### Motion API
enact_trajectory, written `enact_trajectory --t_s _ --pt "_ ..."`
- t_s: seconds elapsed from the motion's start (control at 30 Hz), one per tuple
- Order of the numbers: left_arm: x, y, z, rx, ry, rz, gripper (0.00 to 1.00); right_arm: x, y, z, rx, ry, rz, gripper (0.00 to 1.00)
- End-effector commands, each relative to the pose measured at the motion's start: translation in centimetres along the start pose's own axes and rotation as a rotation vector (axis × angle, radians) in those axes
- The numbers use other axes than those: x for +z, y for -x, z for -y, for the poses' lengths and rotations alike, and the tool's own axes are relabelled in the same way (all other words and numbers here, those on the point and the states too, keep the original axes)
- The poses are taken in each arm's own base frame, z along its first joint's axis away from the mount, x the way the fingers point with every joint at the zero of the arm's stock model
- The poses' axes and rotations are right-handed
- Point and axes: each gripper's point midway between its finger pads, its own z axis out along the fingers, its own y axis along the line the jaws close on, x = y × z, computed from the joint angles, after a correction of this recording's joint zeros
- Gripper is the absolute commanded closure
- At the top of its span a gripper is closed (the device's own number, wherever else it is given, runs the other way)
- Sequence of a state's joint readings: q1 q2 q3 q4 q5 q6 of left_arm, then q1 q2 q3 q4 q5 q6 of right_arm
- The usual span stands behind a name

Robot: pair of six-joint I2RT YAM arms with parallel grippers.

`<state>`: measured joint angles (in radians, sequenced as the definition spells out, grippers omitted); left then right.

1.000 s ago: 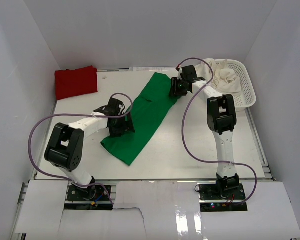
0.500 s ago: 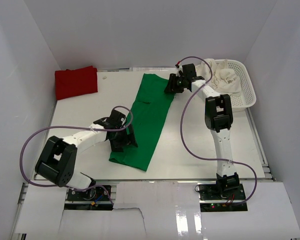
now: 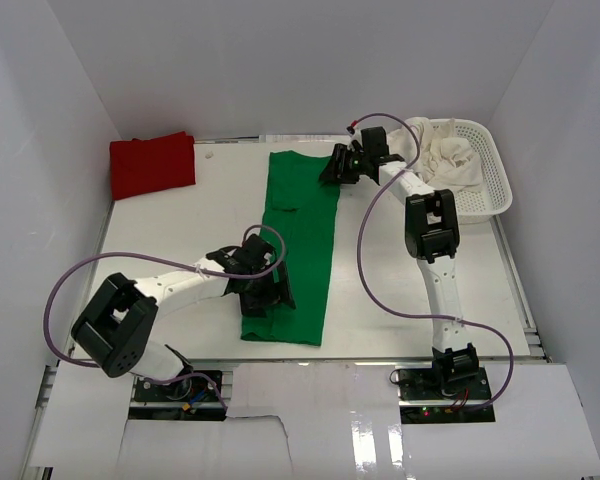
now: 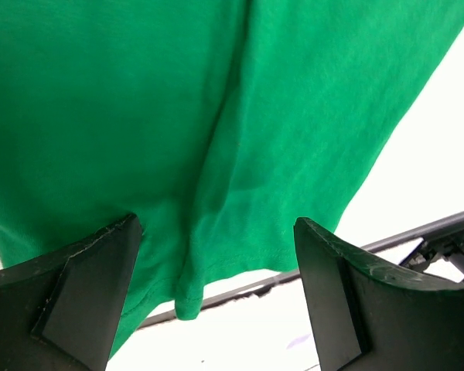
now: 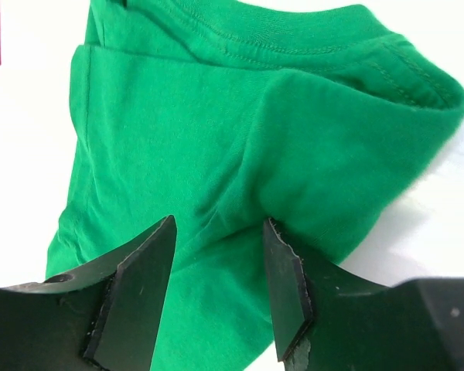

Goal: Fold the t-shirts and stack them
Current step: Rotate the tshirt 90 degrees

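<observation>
While straddling collar of green t-shirt (image 3: 298, 250) with right end effector (image 5: 218, 224), cannot tell grip from release; splays left end effector (image 4: 216, 228) wide over hem.

We see two slim arms, the left arm (image 3: 180, 288) and the right arm (image 3: 440, 295), built of white links with chunky black joint housings, each on a black base plate (image 3: 448, 378). A loose purple cable (image 3: 362, 250) loops beside each. The fingers (image 4: 81, 290) are matte black wedges, their edges seemingly scuffed pale, though the close views are soft.
</observation>
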<state>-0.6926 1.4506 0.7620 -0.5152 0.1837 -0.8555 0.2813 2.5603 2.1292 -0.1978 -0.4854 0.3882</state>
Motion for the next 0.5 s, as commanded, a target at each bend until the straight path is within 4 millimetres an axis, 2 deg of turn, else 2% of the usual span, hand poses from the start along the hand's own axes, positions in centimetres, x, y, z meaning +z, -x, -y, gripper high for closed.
enact_trajectory --t_s 0.0,0.07,0.2,0.47 --pt "0.4 -1.9 0.6 -0.012 -0.004 -0.028 0.09 1.8 -1.2 0.2 0.025 0.006 -0.028 0.44" --pt "0.6 -2.7 1.4 -0.008 -0.019 -0.041 0.09 2.1 -0.7 -0.1 0.03 0.022 -0.017 0.44" --pt "1.3 -3.8 2.4 0.006 -0.016 -0.059 0.08 2.7 -0.8 -0.6 0.057 0.064 -0.028 0.45" --pt "1.6 -4.3 3.6 -0.001 -0.025 -0.064 0.08 2.8 -0.7 -0.6 0.035 0.054 -0.015 0.44"
